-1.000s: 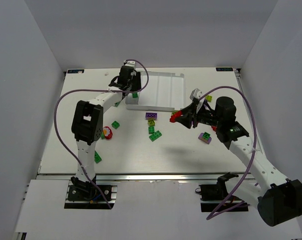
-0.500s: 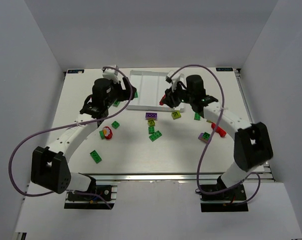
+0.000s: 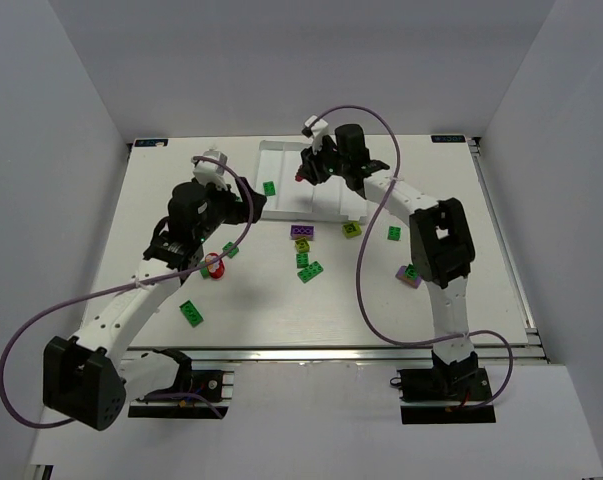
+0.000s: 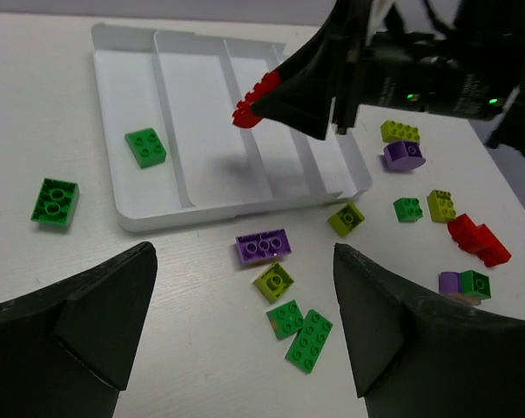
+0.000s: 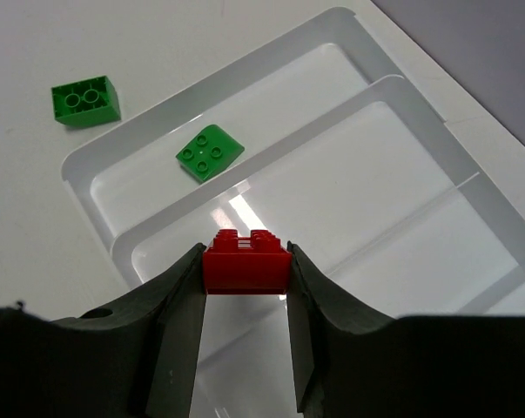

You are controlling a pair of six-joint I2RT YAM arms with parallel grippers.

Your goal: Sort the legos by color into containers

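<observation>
My right tool (image 3: 306, 172) is clamped on a red brick (image 5: 245, 268), holding it above the middle compartments of the white tray (image 4: 236, 205). My left tool (image 4: 243, 287) stands wide apart and empty above the counter (image 4: 36, 87). Only one green brick (image 4: 146, 146) lies in an end compartment. The other legos (image 4: 263, 246) lie loose on the counter, so I judge most of the sorting is left.

Enclosure and desk, seen from above
You have one white matt desk (image 3: 271, 310) with a silver metal rail (image 3: 311, 353) along its near edge; three plain pale grey panels, left wall (image 3: 41, 150), back wall (image 3: 301, 70) and right wall (image 3: 571, 130), boxing it in; soft even light, faint shadows only.
</observation>
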